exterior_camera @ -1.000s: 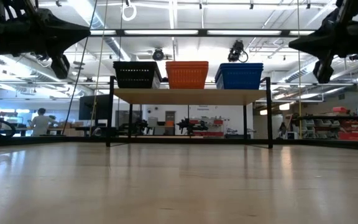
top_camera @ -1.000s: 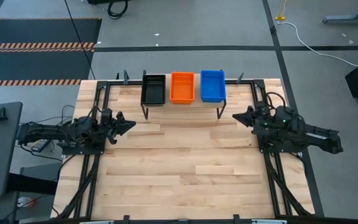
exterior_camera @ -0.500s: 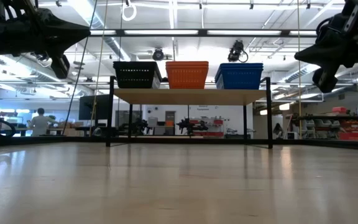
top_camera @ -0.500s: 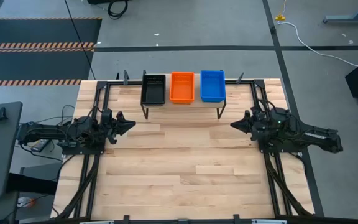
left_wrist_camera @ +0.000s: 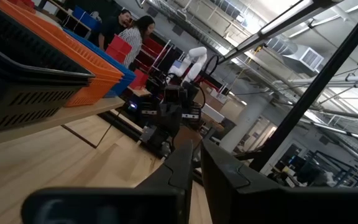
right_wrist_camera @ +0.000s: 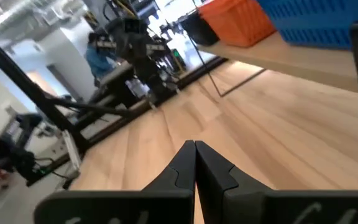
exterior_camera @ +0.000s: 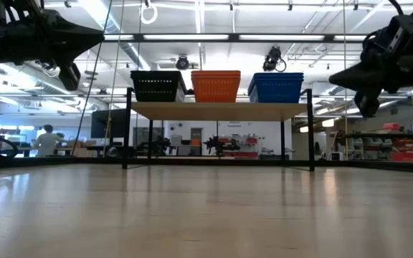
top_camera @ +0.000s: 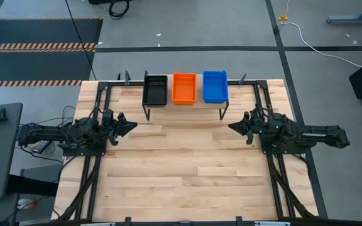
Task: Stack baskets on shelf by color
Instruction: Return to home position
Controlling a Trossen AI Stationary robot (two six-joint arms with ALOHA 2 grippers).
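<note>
Black mesh-walled plastic baskets (top_camera: 155, 90), orange baskets (top_camera: 184, 87) and blue baskets (top_camera: 215, 86) sit side by side on the low light-wood shelf (exterior_camera: 217, 110), ahead of both tips. Left pincer (top_camera: 132, 124) and right pincer (top_camera: 232, 127) are pressed closed and empty over the table (top_camera: 181, 176). Homing cleanly means pulling back level, clear of the shelf's thin legs.

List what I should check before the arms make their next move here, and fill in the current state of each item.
1. Colours sorted on the shelf, with the black stack, orange stack and blue stack side by side: ok.
2. Three baskets in each stack: cannot tell.
3. No basket lying on the table: ok.
4. The left gripper is shut, empty and clear of the shelf: ok.
5. The right gripper is shut, empty and clear of the shelf: ok.
</note>
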